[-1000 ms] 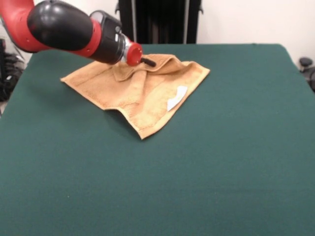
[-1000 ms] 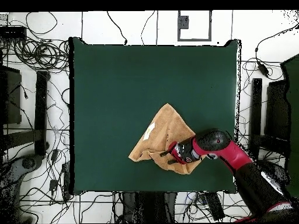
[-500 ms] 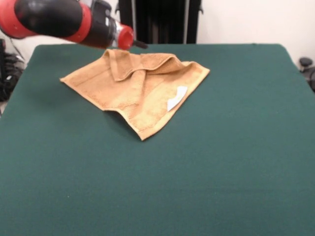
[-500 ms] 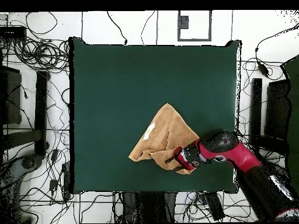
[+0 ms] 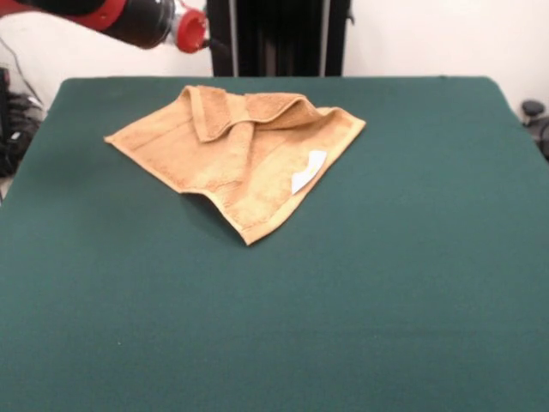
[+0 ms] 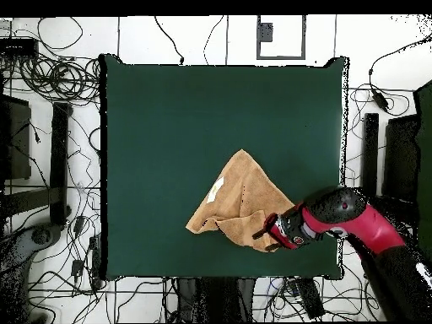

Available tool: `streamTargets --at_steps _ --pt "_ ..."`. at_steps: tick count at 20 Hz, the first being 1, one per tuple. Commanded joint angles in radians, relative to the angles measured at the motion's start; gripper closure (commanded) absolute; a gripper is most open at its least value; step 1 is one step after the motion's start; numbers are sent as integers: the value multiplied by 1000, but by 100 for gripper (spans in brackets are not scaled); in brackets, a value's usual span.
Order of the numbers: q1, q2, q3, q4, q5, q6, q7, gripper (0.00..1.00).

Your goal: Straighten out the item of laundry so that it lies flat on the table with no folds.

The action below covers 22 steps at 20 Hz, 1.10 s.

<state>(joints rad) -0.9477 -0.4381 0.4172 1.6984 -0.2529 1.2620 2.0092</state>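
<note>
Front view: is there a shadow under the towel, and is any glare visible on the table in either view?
In the front view, the towel casts a soft dark shadow on the table beside its raised lower-left edge; the cloth top shows no glare. In the overhead view, the table looks evenly lit and matte, with no clear shadow around the towel.

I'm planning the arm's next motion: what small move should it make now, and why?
Probably bring the claw back down onto the flap doubled over at the towel's far edge, and pull it outward. The towel is not flat: that flap lies folded over the top, with ridges beside it. The claw hangs above and off the cloth, holding nothing.
</note>
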Motion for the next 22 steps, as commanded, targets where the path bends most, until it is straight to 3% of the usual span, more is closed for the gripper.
streamTargets --at_steps 1,2,6,13,15,16,20,22 --pt "91 -35 29 -73 -220 -502 -21 0" --pt "98 -45 27 -75 -261 -600 2 0" --pt "135 -95 -14 -65 -337 -801 124 0" --pt "205 -160 -133 -49 -284 -886 194 0" --pt "203 -162 -144 -11 -218 -807 177 0" --pt "189 -141 -136 8 -151 -649 142 0" --pt "171 -50 -117 -55 -42 -397 57 0" --pt "168 -5 -106 -58 -27 -397 42 0"
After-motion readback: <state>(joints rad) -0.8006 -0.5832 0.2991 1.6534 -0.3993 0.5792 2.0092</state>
